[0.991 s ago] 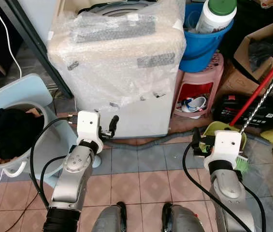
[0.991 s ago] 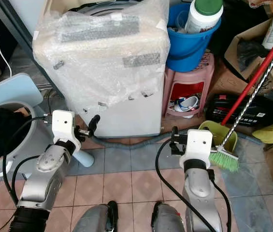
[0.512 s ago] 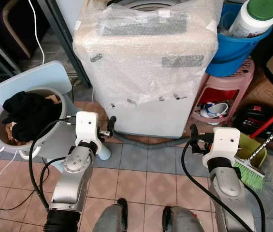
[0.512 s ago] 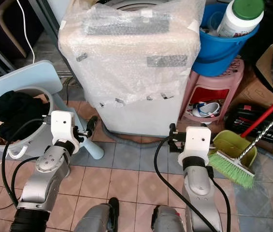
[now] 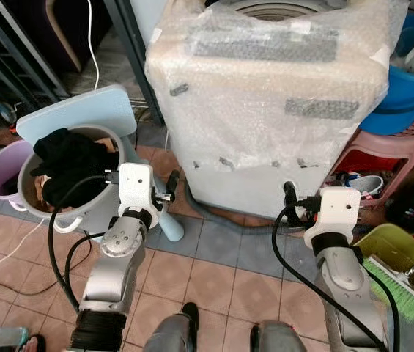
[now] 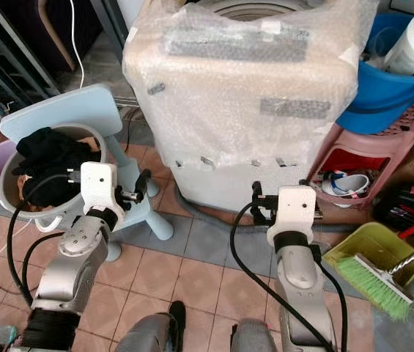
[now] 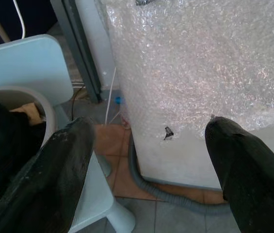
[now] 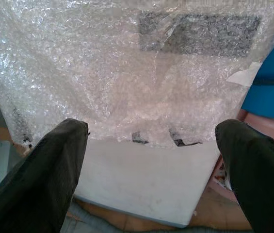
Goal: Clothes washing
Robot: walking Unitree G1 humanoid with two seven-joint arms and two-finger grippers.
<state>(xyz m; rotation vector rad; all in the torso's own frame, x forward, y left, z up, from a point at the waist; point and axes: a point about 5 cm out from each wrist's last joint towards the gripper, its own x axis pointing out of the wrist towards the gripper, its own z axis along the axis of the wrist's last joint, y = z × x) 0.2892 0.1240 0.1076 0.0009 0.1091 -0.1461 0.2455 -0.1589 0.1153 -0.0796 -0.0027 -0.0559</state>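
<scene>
Both pincers, left (image 7: 146, 160) and right (image 8: 151, 165), spread, face the washer (image 5: 265, 110) (bubble-wrapped).

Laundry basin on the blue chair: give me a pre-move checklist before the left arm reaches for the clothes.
1. Basin sits on the blue chair: ok.
2. Dark clothes piled in the basin, reachable from above: ok.
3. Left end effector open, holding nothing: ok.
4. Right end effector open, facing the bubble-wrapped washing machine: ok.
5. Washing machine lid open: cannot tell.
6. Grey hose on the floor near the feet: not ok.
</scene>
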